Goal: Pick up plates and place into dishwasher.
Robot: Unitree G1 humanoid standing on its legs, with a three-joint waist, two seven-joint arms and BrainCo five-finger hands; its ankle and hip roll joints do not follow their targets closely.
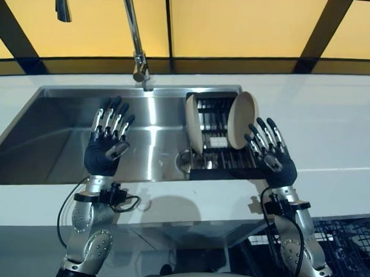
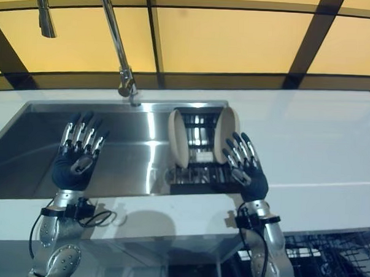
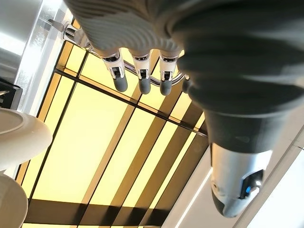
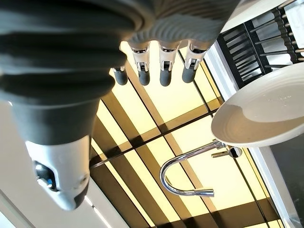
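Pre-grasp: both my hands released, empty; right hand beside near plate, left hand over sink. Next: grip it.

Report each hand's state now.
Left hand: open, fingers straight, holding nothing, above the sink.
Right hand: open, holding nothing, beside the plates in the rack.

right plate: lower edge behind right robot hand | faucet: top cut off
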